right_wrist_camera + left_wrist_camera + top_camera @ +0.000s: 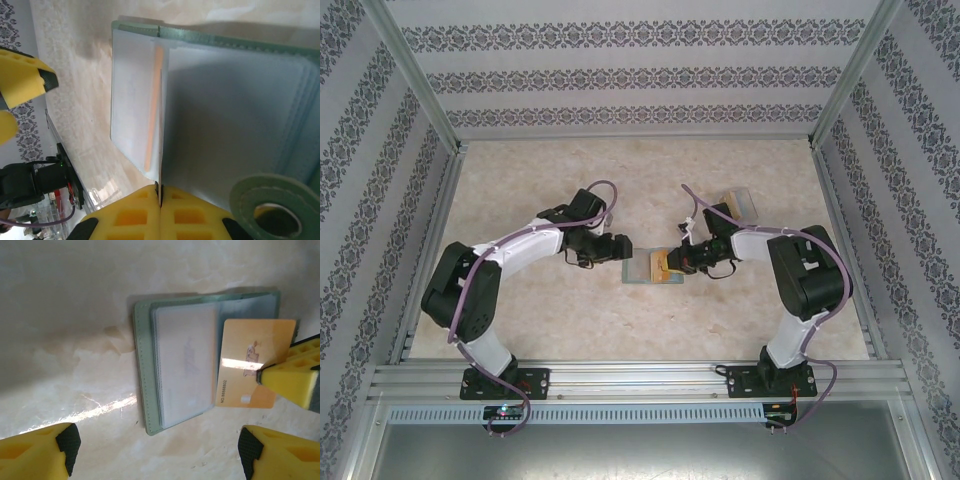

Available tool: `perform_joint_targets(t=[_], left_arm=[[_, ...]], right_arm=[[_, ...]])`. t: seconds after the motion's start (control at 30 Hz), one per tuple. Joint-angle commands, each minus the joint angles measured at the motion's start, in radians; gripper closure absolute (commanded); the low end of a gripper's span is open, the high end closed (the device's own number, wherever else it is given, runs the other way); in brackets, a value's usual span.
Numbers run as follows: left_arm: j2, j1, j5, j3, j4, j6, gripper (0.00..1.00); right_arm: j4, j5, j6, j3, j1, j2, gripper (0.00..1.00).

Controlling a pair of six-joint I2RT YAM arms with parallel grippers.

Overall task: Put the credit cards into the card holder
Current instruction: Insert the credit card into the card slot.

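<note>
Right gripper point(160, 192) pinches the orange credit card point(250, 360) by its edge, over the right leaf of the open card holder point(145, 365), centre frame. Left gripper point(157, 450) spread wide, bottom edge, holding nothing.

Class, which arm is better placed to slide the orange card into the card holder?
Right: the right gripper pinches the orange card at the open card holder; the left gripper hangs open, empty.
</note>
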Motion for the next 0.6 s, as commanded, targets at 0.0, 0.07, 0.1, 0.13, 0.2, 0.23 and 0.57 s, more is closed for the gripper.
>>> perform_joint_targets(t=[0.0, 0.07, 0.1, 0.13, 0.2, 0.23, 0.57], left_arm=[[0.041, -0.021, 0.002, 0.003, 0.008, -0.018, 0.16], [0.071, -0.023, 0.012, 0.007, 0.020, -0.020, 0.16], [0.089, -0.023, 0.030, 0.009, 0.031, -0.029, 0.16], [0.103, -0.024, 0.048, 0.010, 0.042, -0.039, 0.17], [0.122, -0.023, 0.083, -0.003, 0.085, -0.063, 0.18], [0.127, -0.024, 0.086, -0.004, 0.098, -0.069, 0.18], [0.155, -0.024, 0.078, 0.006, 0.099, -0.060, 0.36]], right_arm=[[-0.014, -0.011, -0.018, 0.039, -0.012, 0.034, 1.00], [-0.013, -0.019, -0.007, 0.050, -0.018, 0.054, 1.00], [-0.011, -0.019, 0.002, 0.053, -0.021, 0.060, 0.99], [-0.006, -0.023, 0.007, 0.054, -0.022, 0.064, 1.00], [-0.006, -0.036, 0.009, 0.065, -0.022, 0.080, 0.99], [-0.010, -0.044, 0.014, 0.072, -0.024, 0.091, 0.99], [-0.028, -0.130, 0.060, 0.114, -0.025, 0.147, 0.98]])
